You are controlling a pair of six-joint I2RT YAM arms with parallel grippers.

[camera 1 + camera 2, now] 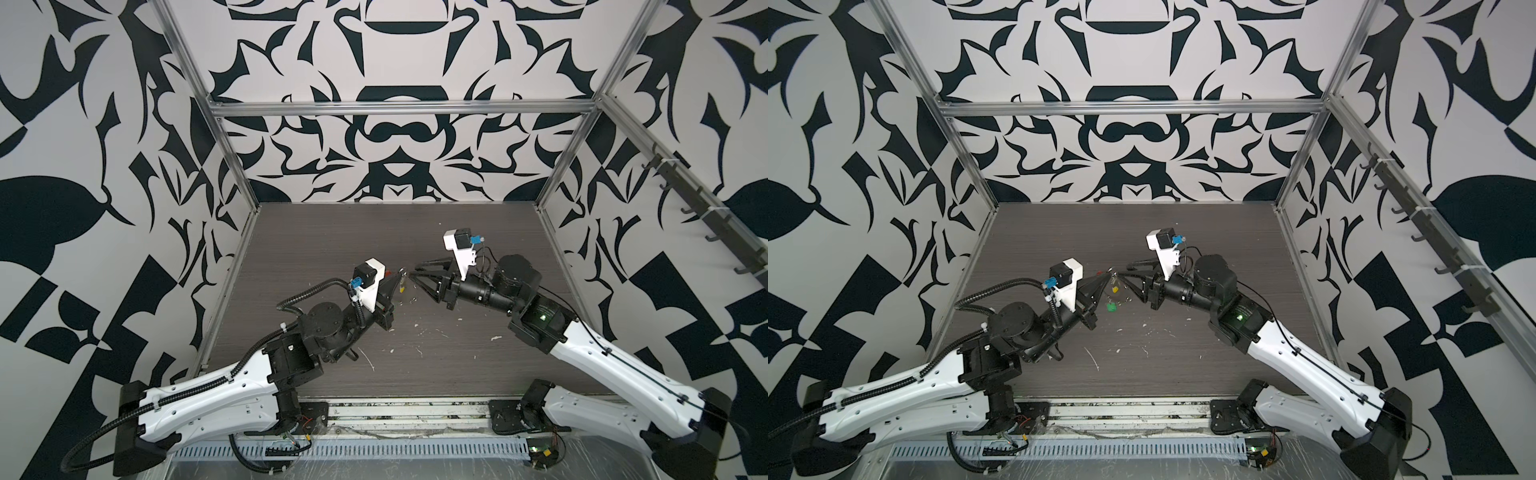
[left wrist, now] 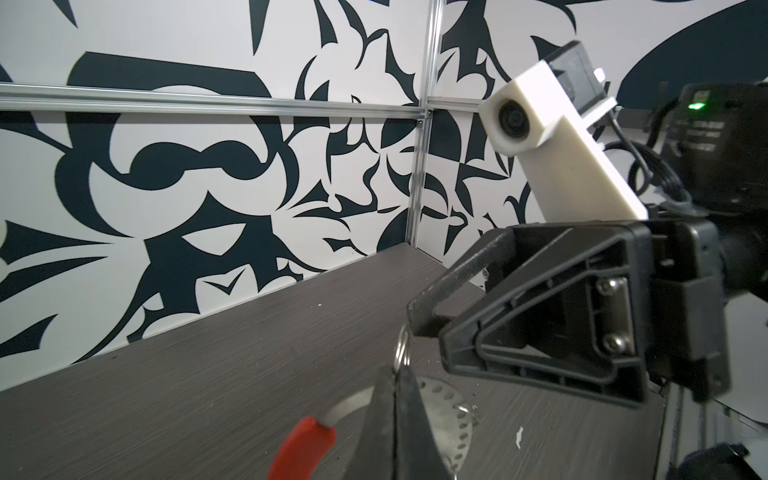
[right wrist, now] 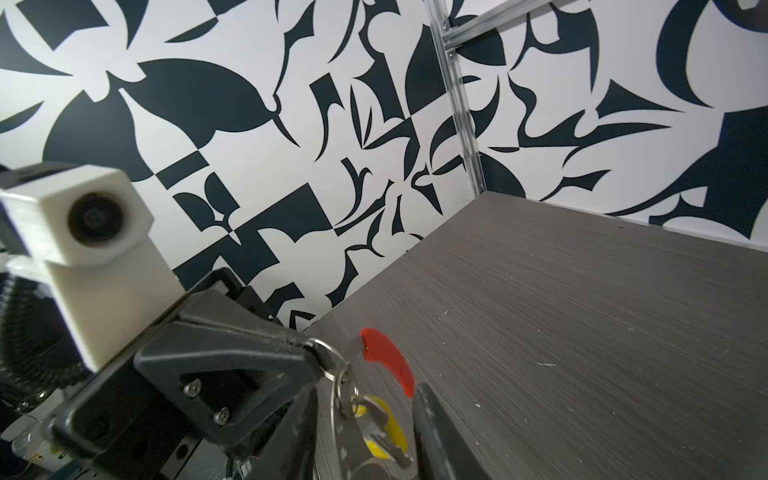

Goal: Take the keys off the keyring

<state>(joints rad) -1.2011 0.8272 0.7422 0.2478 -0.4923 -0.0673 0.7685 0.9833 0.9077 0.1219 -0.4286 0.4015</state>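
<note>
The keyring (image 2: 446, 409) hangs above the table from my left gripper (image 2: 397, 376), which is shut on a small ring (image 2: 402, 352) at its top. Its red sleeve (image 2: 302, 449) curves off to one side. In a top view the yellow key (image 1: 1115, 289) dangles just under the left gripper (image 1: 1109, 273), with the green key (image 1: 1111, 307) lower down. My right gripper (image 3: 370, 419) is open, its fingers either side of the yellow key (image 3: 380, 428) and a perforated part of the loop, without closing on them. In both top views the two grippers meet tip to tip, the right gripper (image 1: 414, 269) facing the left gripper (image 1: 401, 275).
White flecks (image 1: 436, 332) are scattered over the dark wood-grain table (image 1: 332, 232). Patterned walls with aluminium posts (image 1: 241, 174) close in the back and both sides. A rail of hooks (image 1: 706, 216) runs along the right wall.
</note>
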